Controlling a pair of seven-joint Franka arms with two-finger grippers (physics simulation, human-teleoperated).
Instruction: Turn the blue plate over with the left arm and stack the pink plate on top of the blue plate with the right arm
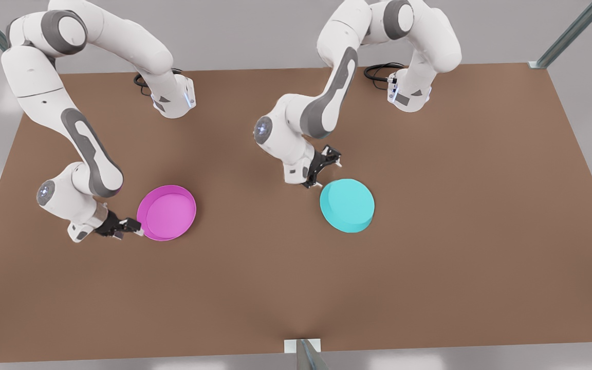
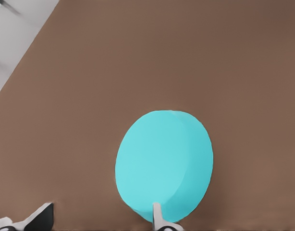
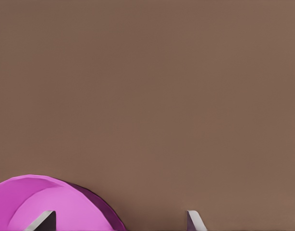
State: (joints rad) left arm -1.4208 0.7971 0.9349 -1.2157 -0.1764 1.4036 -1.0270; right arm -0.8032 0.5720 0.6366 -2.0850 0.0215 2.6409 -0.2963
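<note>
Cyan blue plate (image 1: 347, 205) lay base-up at the left gripper's (image 1: 322, 165) 5 o'clock, fingers spread and empty. Pink plate (image 1: 166, 212), rim-up, sat at 3 o'clock from the open, empty right gripper (image 1: 127, 229), well apart from the blue.

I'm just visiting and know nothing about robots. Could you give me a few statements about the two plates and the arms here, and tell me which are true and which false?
1. The blue plate lies bottom up on the table. True.
2. The pink plate is stacked on the blue plate. False: they lie apart, the pink one toward the front view's left.
3. The left end effector is open beside the blue plate. True.
4. The right end effector holds the pink plate in the air. False: it is open at the rim, and the plate rests on the table.
5. The pink plate lies hollow side up. True.
</note>
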